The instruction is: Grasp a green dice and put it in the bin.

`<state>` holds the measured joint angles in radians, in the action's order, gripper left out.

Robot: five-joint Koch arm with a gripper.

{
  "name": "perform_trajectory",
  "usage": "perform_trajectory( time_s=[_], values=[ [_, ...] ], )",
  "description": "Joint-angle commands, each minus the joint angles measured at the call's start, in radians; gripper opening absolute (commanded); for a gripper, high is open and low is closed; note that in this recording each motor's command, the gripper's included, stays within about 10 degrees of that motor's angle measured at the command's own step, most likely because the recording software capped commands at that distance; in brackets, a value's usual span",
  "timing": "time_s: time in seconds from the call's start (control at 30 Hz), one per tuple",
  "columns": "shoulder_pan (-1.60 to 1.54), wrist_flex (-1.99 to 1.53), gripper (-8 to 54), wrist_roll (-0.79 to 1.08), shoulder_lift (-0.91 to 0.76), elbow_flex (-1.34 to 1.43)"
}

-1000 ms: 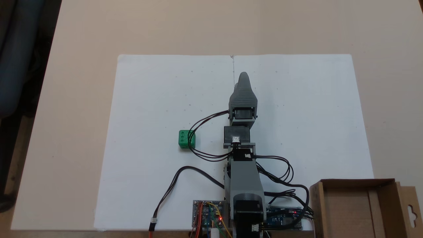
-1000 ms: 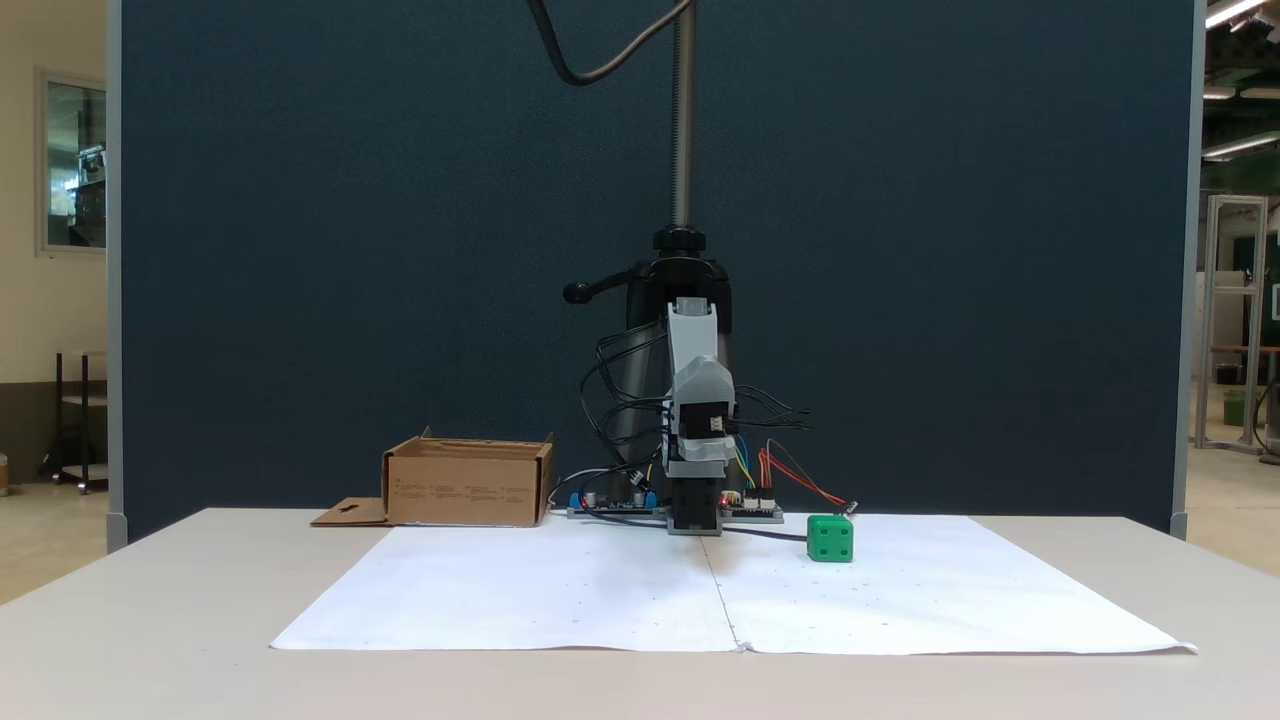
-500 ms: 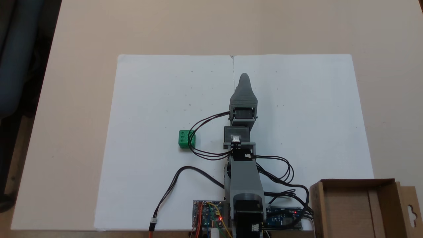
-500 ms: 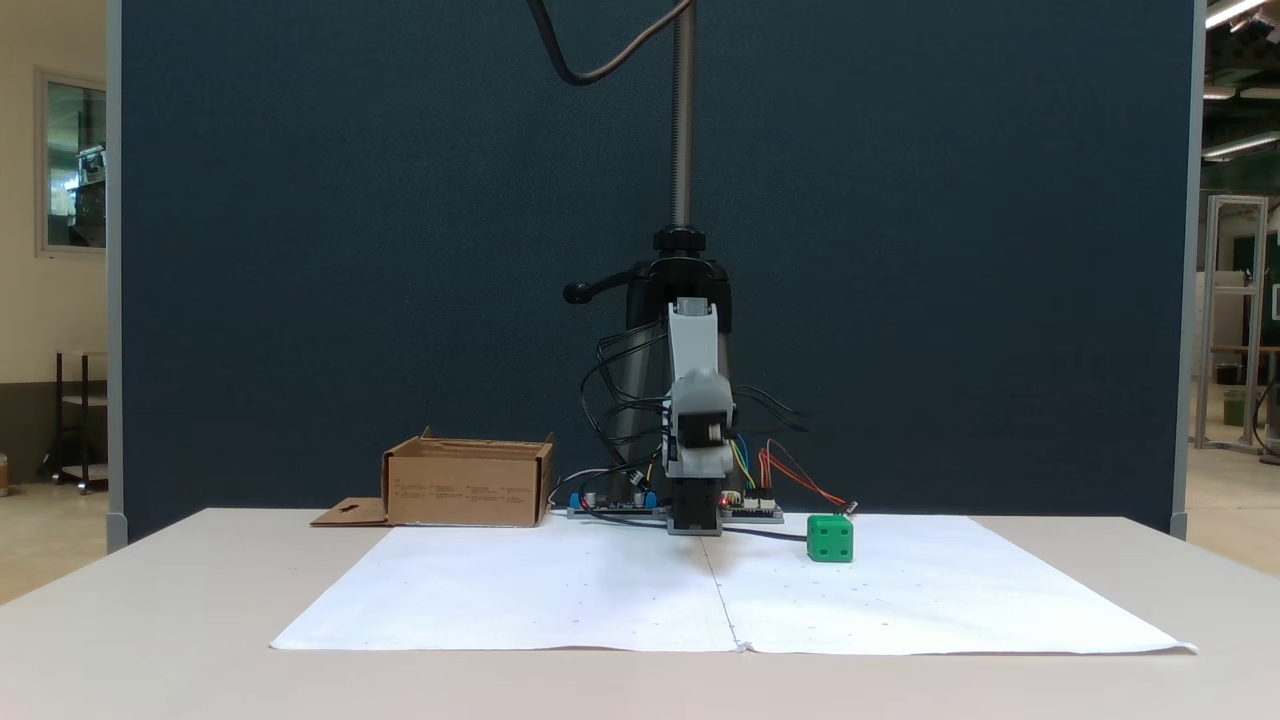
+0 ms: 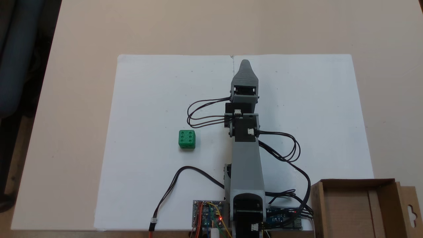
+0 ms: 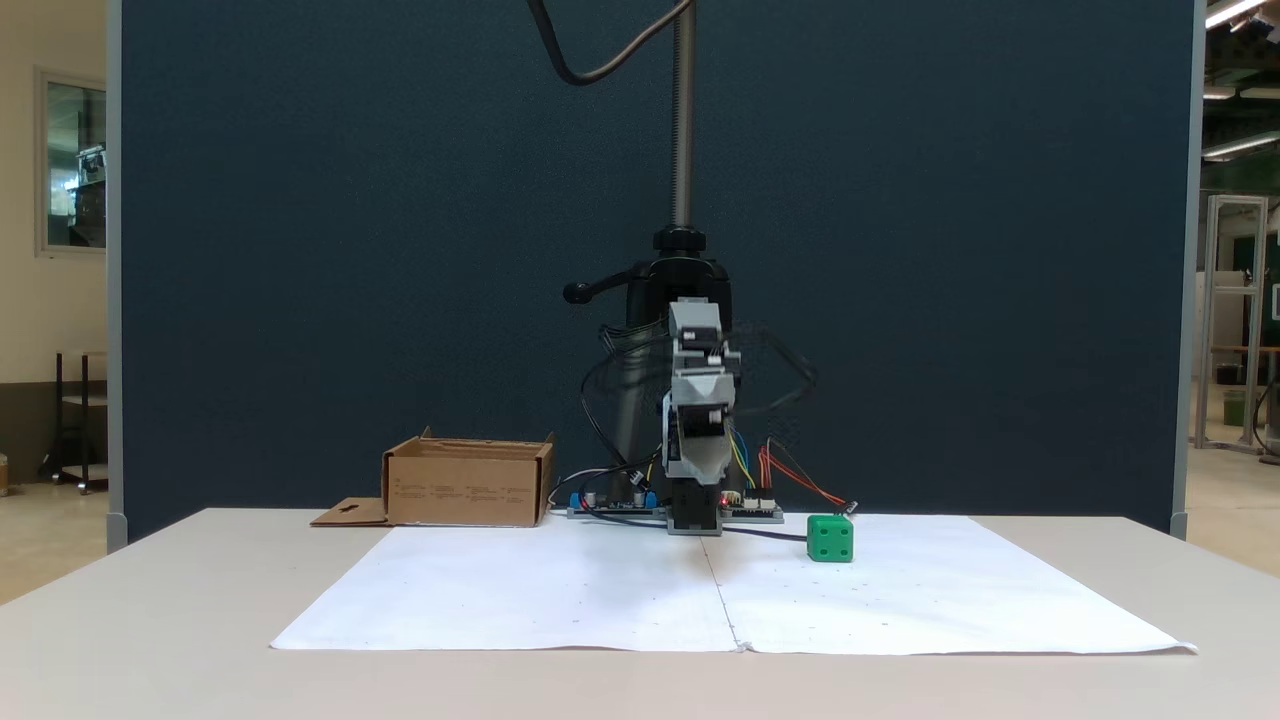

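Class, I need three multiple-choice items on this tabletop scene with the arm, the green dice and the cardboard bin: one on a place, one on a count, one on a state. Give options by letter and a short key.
1. The green dice lies
A. on the white paper
B. inside the bin
C. on bare table

2. Pips on the dice's top face in the fixed view from above:
A. two
B. four
C. six

3. The bin is
A. taped shut
B. open and empty
C. tipped over

Key:
1 A, the cube rests on the sheet, left of the arm in that view.
2 C, two rows of three.
3 B, its bare floor shows.
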<state>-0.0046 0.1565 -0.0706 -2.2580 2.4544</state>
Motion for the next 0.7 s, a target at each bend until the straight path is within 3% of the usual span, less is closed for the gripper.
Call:
perform_trajectory(
  time_s=[0.0,0.3,0.4,0.67],
  values=[
    [-0.031,-0.155,45.4,0.063,-0.106,-0.103],
    [-0.121,-0.679,43.2,-0.138,0.040,-0.426],
    [-0.196,-0.828,40.5,-0.244,0.034,-0.436],
    [-0.482,-1.242,40.3,-0.512,-0.037,-0.456]
  ],
)
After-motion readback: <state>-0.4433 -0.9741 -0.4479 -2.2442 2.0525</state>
